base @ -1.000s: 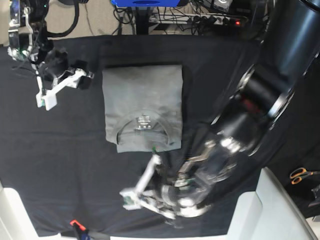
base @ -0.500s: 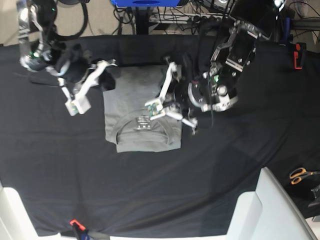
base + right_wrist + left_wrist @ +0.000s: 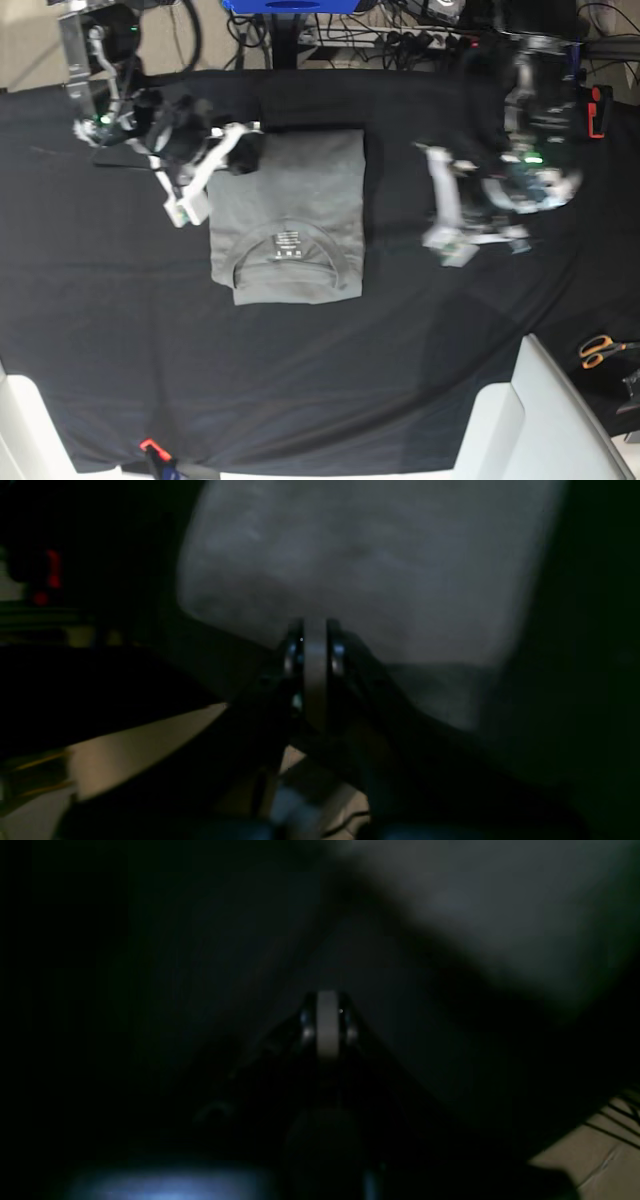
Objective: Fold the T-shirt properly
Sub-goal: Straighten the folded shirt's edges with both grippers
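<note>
Both wrist views are dark and blurred; the T-shirt (image 3: 370, 565) shows only as a grey smear

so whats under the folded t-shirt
The T-shirt lies flat on the black table cloth, which shows all around its edges. Its own lower folded layers, and anything between them and the cloth, are covered and cannot be seen.

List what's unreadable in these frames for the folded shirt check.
- Left wrist view: dark and blurred; T-shirt is only a grey smear.
- Right wrist view: right hand hides the near shirt edge.
- Base view: collar label too small to read; layers under the fold are hidden.
</note>
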Robot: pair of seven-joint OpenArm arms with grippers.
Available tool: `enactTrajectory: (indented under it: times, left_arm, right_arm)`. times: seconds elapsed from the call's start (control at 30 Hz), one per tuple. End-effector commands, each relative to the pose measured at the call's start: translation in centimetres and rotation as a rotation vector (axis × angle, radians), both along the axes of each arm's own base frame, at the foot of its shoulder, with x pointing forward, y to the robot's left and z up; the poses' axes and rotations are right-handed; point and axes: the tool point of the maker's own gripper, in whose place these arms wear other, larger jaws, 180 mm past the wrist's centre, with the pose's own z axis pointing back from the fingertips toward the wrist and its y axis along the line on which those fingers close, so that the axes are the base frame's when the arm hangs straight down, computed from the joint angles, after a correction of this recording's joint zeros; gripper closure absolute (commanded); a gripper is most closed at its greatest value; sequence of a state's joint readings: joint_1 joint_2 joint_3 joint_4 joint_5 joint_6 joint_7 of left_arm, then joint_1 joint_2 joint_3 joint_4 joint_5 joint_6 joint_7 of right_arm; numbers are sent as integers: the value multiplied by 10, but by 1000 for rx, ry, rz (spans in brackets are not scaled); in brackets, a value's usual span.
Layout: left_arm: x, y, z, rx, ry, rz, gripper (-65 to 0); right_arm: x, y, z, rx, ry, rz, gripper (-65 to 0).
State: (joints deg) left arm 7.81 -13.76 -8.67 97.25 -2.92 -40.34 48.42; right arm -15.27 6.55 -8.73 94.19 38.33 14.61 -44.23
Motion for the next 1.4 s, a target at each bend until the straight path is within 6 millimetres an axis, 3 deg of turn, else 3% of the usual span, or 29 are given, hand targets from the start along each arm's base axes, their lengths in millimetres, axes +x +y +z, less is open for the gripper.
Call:
enactTrajectory:
  times: [0.0, 0.07, 0.17, 0.33, 0.47, 0.67, 0.73, 0.83, 0.93, 1.0, 1.17, 1.27, 1.37]
  left_arm:
    - [2, 28, 4, 38, -11, 50, 0]
    - [-10, 66, 0, 55, -4, 130, 0]
    - [-32, 99, -4, 50, -15, 185, 0]
    - [-67, 120, -8, 25, -30, 228, 0]
    - [-76, 128, -8, 31, -27, 256, 0]
    - [-82, 127, -11, 33, -10, 254, 0]
    - [-82, 127, -11, 33, -10, 254, 0]
    - [-83, 127, -11, 33, -9, 255, 0]
    - [-82, 126, -11, 32, -9, 251, 0]
    - [-82, 125, -12, 28, -9, 249, 0]
    - [-82, 120, -11, 14, -14, 245, 0]
    - [-68, 90, 8, -78, -86, 238, 0]
    - [-69, 57, 16, -56, -33, 190, 0]
  right_arm:
    - [13, 0, 11, 16, -47, -5, -2]
    - [15, 0, 10, 17, -46, -7, -2]
    - [16, -2, 2, 11, -25, -11, -2]
    - [16, -8, -15, 1, 21, -27, -2]
    - [15, -16, -30, -6, 34, -63, -2]
    - [5, -25, -58, -25, 106, -92, 0]
    - [5, -25, -58, -25, 106, -92, 0]
    - [10, -16, -36, -8, 42, -68, 0]
    - [12, -4, 3, 14, -50, -28, 0]
    - [10, 4, 20, 13, -60, 18, 0]
    - [8, 17, 26, 33, -47, 38, 0]
    - [10, 9, 24, 18, -49, 29, 0]
    - [14, -18, 21, -33, -52, 3, 0]
